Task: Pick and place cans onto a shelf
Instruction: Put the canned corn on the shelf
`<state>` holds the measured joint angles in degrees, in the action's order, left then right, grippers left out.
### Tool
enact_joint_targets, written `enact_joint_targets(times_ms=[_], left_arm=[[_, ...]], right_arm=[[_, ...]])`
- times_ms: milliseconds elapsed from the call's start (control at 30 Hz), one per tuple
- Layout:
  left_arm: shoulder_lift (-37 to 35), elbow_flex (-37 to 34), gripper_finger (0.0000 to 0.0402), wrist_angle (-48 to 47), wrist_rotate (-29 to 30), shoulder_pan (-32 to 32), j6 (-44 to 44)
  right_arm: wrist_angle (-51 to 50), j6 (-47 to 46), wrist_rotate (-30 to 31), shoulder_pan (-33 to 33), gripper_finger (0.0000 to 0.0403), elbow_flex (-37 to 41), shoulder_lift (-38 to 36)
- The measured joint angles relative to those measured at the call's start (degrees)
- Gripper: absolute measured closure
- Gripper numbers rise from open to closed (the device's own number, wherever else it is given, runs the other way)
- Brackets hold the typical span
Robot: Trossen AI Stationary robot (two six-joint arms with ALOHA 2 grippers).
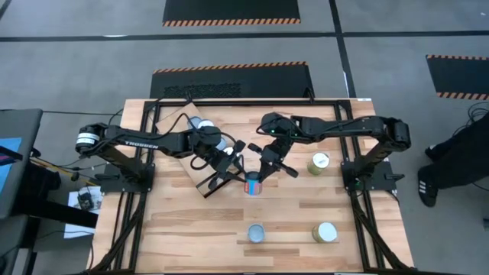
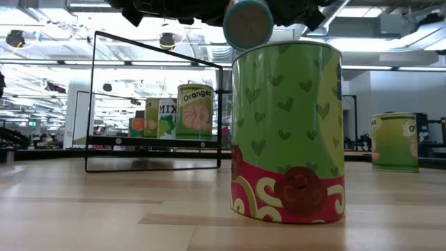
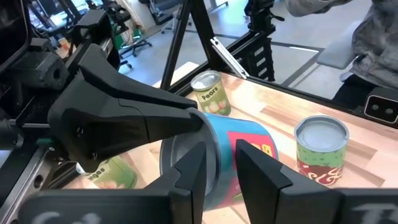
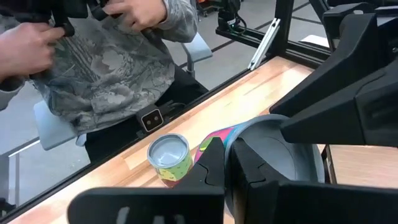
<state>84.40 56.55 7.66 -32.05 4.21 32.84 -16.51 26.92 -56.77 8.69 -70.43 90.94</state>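
Blue-and-red can (image 1: 253, 186) held aloft between both grippers.
Right gripper (image 1: 258, 180) pinching its rim; left gripper (image 1: 235, 163) straddling it, contact unclear.

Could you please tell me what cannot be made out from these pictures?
- Shelf: in the high view, mostly hidden under the left arm.
- Blue can: in the low view, its upper part is cut off by the top edge.
- Shelved cans: in the low view they overlap, so their count is unclear.
- Blue can's label: in the left wrist view, the right pincer covers part of it.
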Motion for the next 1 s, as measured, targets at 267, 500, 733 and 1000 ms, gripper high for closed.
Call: enact_joint_targets(times_ms=[267,500,733,1000], left_arm=[[0.0,0.0,0.0357,-0.9,1.4,-0.1,1.0],[0.0,-0.1,0.0396,-1.5,2.1,-0.1,3.6],[0.2,-0.1,0.0401,-2.2,5.1,0.0,5.1],[0.0,-0.1,0.0401,-1.6,7.1,0.7,5.9]], right_arm=[[-0.2,0.3,0.4,0.0,0.0391,0.0,0.0],[0.2,0.6,1.3,0.0,0.0363,0.0,-0.1],[1.2,-0.5,4.6,0.0,0.031,-0.3,-0.2],[-8.1,-2.6,6.9,0.2,0.0223,-4.7,-0.8]])
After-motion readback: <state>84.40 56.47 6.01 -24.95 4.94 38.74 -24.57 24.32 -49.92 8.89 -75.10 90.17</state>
